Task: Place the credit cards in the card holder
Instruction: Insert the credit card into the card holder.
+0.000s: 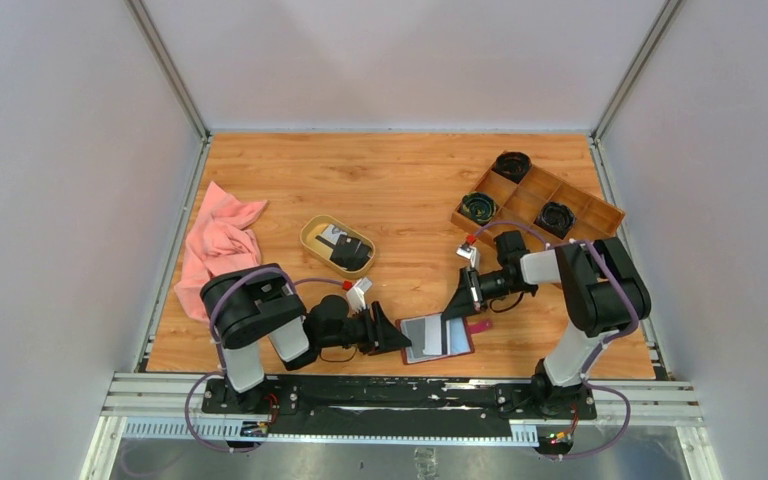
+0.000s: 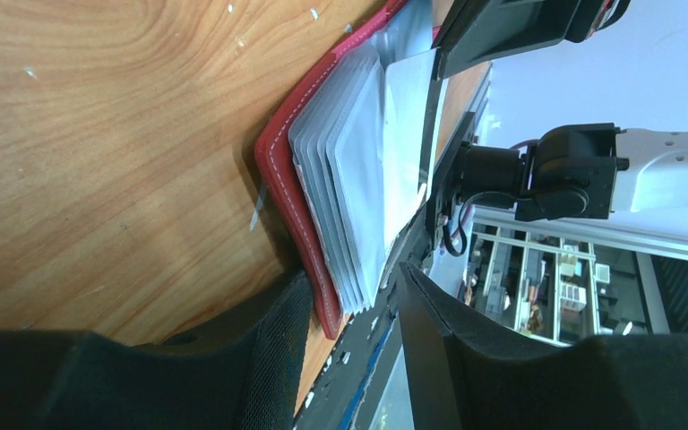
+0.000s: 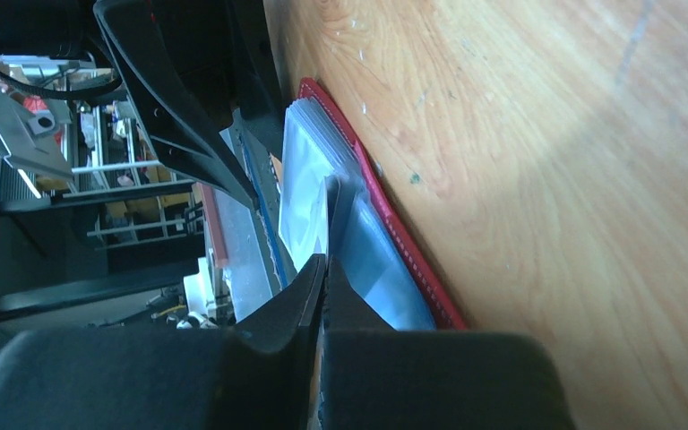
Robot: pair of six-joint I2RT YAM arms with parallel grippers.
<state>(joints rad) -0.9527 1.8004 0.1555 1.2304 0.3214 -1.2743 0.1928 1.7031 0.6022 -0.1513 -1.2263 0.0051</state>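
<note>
Bolted nearest, at the table's front edge, both arms fold inward toward each other.

The left arm crouches low, its elbow hunched above the base and its forearm running rightward just over the wood. The right arm rises from its base to a high elbow, then reaches leftward and dips at the wrist.

The wooden table [image 1: 390, 180] carries everything else. A brown compartment tray [image 1: 600, 215] sits at the far right with three dark round items in its sections. A pink cloth [image 1: 215, 245] lies crumpled at the left edge.

The card holder [image 1: 438, 338] lies open and flat near the front edge, between the two arms, with its grey pockets facing up.

The left end effector [image 2: 349, 287] lies almost level at the holder's left edge. Its jaws stand apart, one finger low beside the red cover and the other above the pocket stack with a slim gap showing.

The right end effector [image 3: 322, 262] slants down onto the holder's far right part. It is pinched together on one pale pocket leaf [image 2: 405, 125], which it lifts off the stack.

An oval tan dish [image 1: 307, 232], well apart behind the holder, contains the credit cards [image 1: 345, 252], black and pale.
</note>
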